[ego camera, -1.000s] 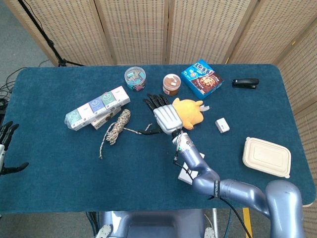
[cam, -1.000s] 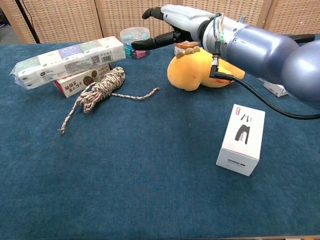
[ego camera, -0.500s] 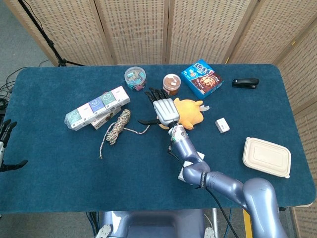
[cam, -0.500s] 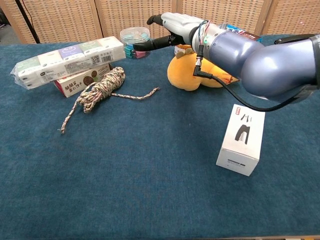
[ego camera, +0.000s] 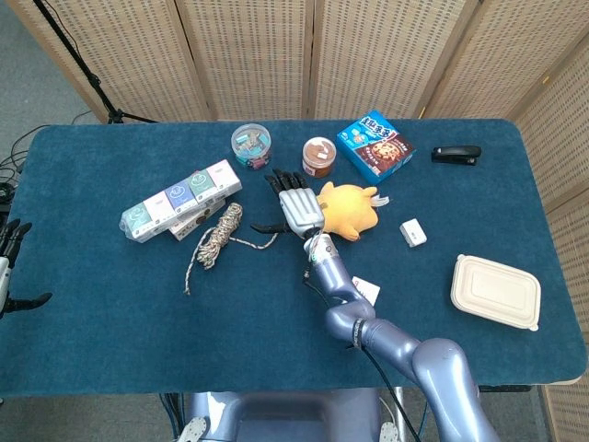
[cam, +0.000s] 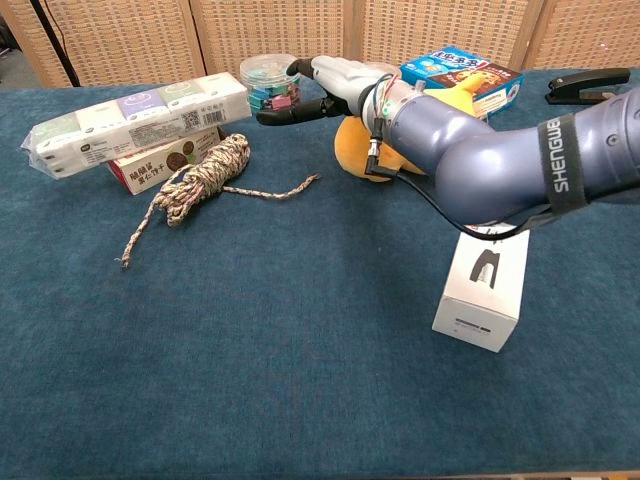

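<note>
While the head view looks down, the worktop [ego camera: 110,304] is covered in dark blue carpet-like cloth, with wicker folding screens [ego camera: 248,55] behind it. The right hand [ego camera: 296,204] hovers fingers spread, holding nothing, just beside the yellow plush toy [ego camera: 350,210]. The left hand [ego camera: 11,267] sits open off the edge.

Chest view: same fuzzy blue surface, coiled rope [cam: 200,175] lying left of the plush.
</note>
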